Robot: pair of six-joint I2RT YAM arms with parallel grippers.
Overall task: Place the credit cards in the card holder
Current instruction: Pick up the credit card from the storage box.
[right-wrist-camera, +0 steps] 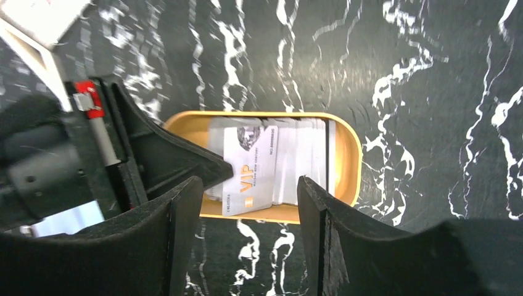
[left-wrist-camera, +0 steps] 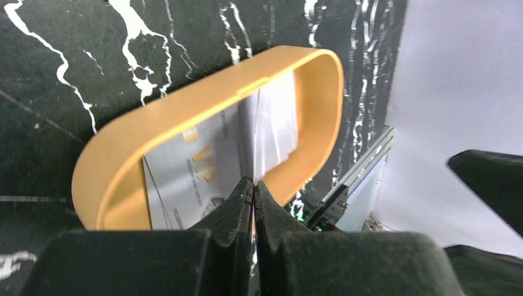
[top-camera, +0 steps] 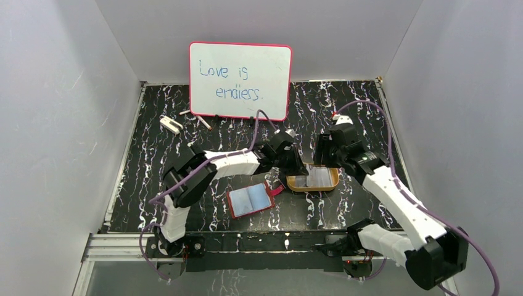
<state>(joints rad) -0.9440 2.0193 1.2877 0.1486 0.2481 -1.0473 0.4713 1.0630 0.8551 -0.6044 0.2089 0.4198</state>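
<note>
The credit cards (top-camera: 311, 179) lie stacked in an orange-rimmed tray (top-camera: 333, 183). The card holder (top-camera: 250, 199) is a dark-red wallet lying open to the tray's left, grey-blue lining up. My left gripper (top-camera: 295, 166) is at the tray's left end, shut on the edge of a grey VIP card (right-wrist-camera: 250, 166). That card sits tilted, with one end over the rim. In the left wrist view the gripper (left-wrist-camera: 253, 182) is shut over the tray (left-wrist-camera: 123, 142), with the VIP card (left-wrist-camera: 197, 163) beside the tips. My right gripper (right-wrist-camera: 250, 203) is open and empty above the tray (right-wrist-camera: 351, 154).
A pink-framed whiteboard (top-camera: 240, 80) stands at the back. A small white object (top-camera: 169, 123) and a pen (top-camera: 203, 122) lie at the back left. Grey walls close in the black marbled table (top-camera: 154, 160) on three sides.
</note>
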